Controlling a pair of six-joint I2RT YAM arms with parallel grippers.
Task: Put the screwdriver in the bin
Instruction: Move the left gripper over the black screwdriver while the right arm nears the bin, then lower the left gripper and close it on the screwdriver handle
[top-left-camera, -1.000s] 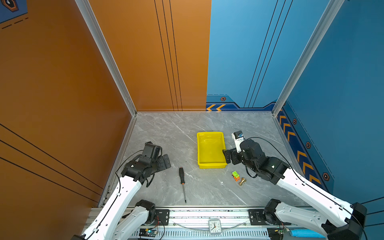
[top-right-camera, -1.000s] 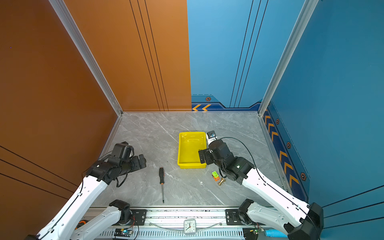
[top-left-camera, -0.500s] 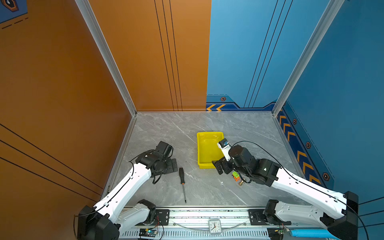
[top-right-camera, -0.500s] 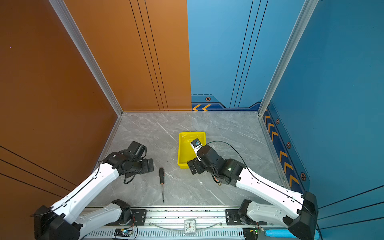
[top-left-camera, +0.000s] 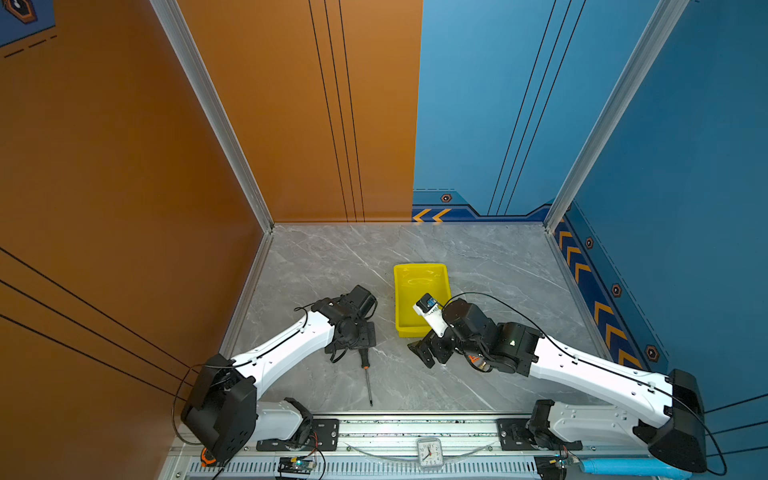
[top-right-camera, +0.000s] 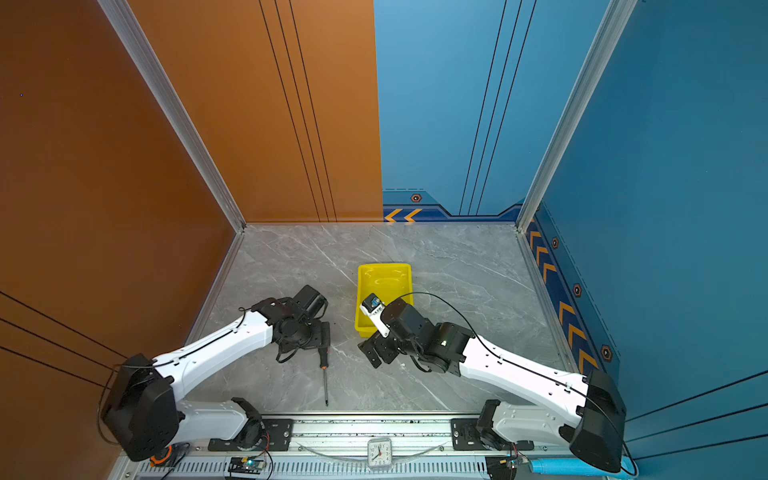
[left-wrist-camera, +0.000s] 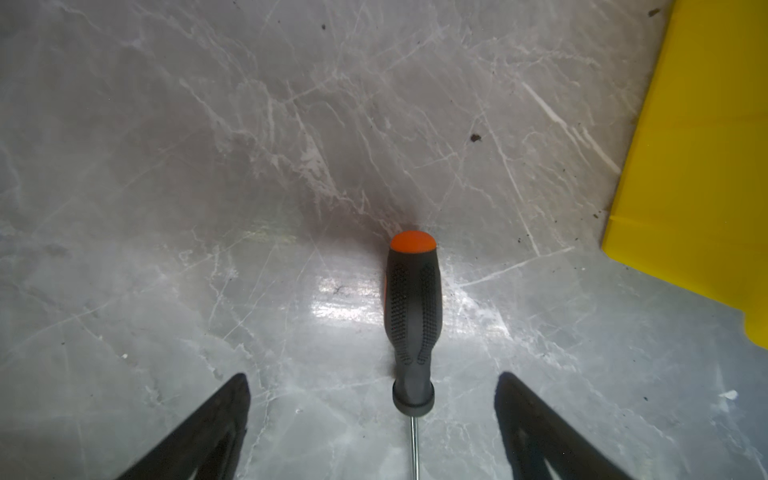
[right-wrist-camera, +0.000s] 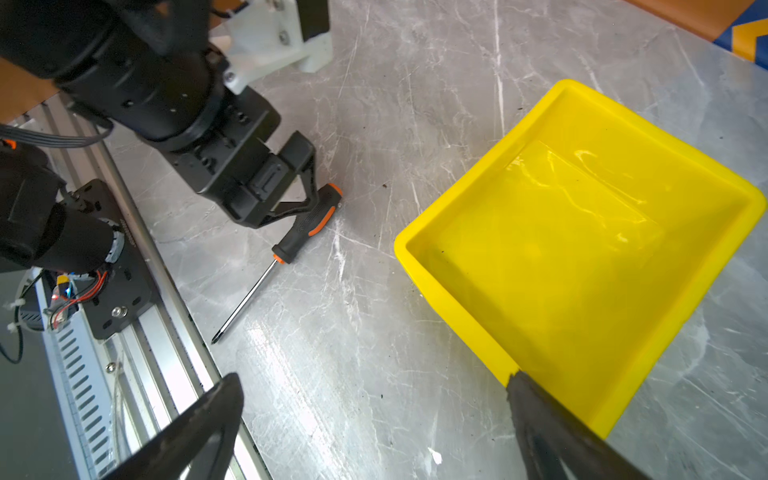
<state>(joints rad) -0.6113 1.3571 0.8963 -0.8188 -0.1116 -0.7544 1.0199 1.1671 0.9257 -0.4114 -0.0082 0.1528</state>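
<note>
Lying flat: screwdriver (left-wrist-camera: 411, 316) w/ blk grip, orange cap

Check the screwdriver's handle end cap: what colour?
Orange; the rest of the screwdriver handle is mostly black. Clearest in the left wrist view.

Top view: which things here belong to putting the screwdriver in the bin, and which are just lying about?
Job: screwdriver; yellow bin; left gripper, jaws open over the handle.
Lying about: small clock and circuit board by the front rail.
</note>
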